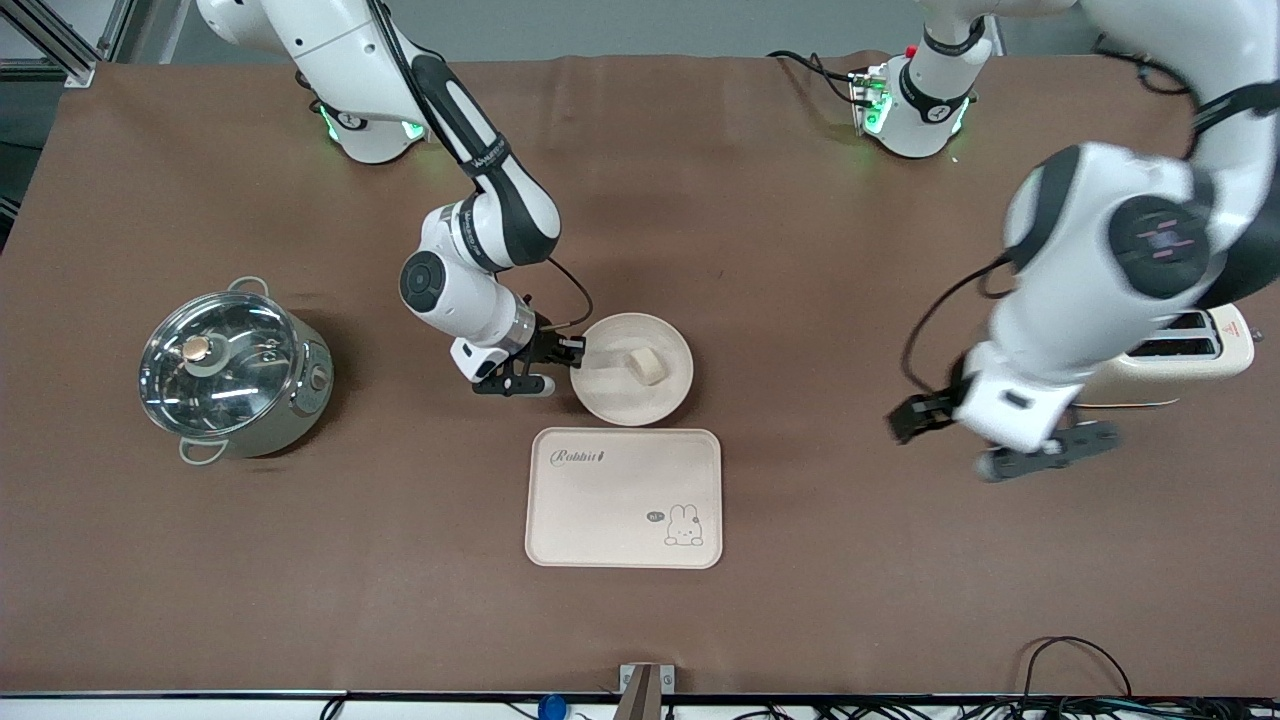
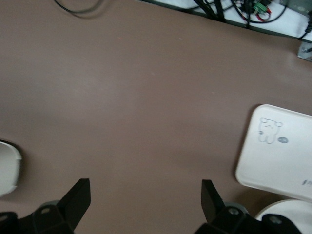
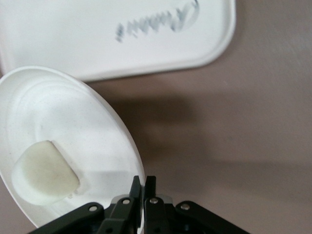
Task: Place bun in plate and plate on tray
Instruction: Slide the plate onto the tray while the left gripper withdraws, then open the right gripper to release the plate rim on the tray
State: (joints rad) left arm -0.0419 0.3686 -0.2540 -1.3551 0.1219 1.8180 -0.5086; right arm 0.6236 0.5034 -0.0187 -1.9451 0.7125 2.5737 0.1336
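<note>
While the tray point(image 1: 623, 497) is lying on the surface point(image 1: 800, 250) just nearer the camera than the plate point(image 1: 668, 393), the right pincer point(image 1: 566, 362) is pinching the plate's rim, so lifting level should be keeping the bun point(image 1: 645, 364) inside. The left pincer point(image 2: 145, 195) is hanging wide open, empty, over bare surface beside the toaster point(image 1: 1190, 355), itself partly hidden.

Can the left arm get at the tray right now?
Probably yes: the left gripper hangs open over bare table toward its own end, and nothing stands between it and the tray.
</note>
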